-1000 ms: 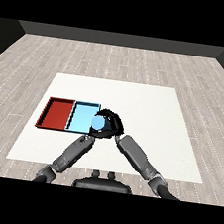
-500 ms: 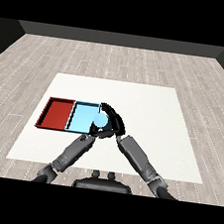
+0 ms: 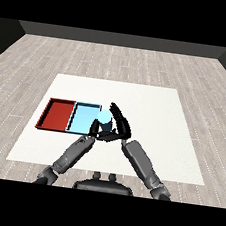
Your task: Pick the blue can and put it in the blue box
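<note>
Shifted slightly rightward since a moment ago, the right hand (image 3: 119,125) straightens its fingers beside the blue can (image 3: 105,117) at the blue tray's (image 3: 83,118) right edge. Beneath it, the left hand (image 3: 95,129) is mostly hidden, its fingers impossible to read; the red tray (image 3: 58,114) lies alongside on the white counter (image 3: 150,110).

A red tray (image 3: 58,115) lies on the white surface (image 3: 150,110), toward its left side and about midway between near and far. Pale wood-plank floor (image 3: 117,60) surrounds the surface, ending at a dark far wall (image 3: 122,39).
</note>
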Tool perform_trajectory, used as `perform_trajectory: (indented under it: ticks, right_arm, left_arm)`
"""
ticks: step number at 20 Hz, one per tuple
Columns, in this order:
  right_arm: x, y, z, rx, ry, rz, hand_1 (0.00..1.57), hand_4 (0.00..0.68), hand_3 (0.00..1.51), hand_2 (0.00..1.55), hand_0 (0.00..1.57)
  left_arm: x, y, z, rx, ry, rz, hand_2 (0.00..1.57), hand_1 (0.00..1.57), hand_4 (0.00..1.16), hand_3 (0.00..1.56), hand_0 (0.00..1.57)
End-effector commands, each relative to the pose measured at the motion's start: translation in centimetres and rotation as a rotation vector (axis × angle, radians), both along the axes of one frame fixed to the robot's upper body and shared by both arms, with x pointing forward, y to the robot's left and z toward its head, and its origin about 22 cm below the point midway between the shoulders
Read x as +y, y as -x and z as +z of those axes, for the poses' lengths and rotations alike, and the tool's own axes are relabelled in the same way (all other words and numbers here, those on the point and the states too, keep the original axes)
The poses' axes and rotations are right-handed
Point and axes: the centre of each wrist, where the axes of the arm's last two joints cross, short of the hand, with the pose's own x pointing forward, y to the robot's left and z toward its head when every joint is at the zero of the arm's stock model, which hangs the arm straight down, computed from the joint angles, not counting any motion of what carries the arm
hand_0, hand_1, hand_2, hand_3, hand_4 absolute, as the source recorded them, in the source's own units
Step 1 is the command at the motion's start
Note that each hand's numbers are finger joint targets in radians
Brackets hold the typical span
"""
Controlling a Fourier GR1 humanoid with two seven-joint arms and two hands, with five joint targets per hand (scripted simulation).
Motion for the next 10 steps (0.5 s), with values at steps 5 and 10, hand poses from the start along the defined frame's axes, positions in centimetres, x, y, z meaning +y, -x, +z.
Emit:
perform_trajectory:
  ticks: [5, 10]
  right_arm:
    - [-6.2, -0.3, 1.5, -0.031, -0.034, -0.079, 0.0, 0.0, 0.0, 0.0, 0.0]
    - [-10.1, 2.5, 1.1, -0.06, -0.103, -0.161, 0.0, 0.0, 0.0, 0.0, 0.0]
  left_arm:
    - [0.6, -0.2, -1.1, 0.011, -0.037, 0.03, 1.57, 1.57, 1.13, 1.49, 1.57]
    - [3.1, -2.0, 0.1, 0.01, -0.075, 0.043, 1.57, 1.57, 1.13, 1.49, 1.57]
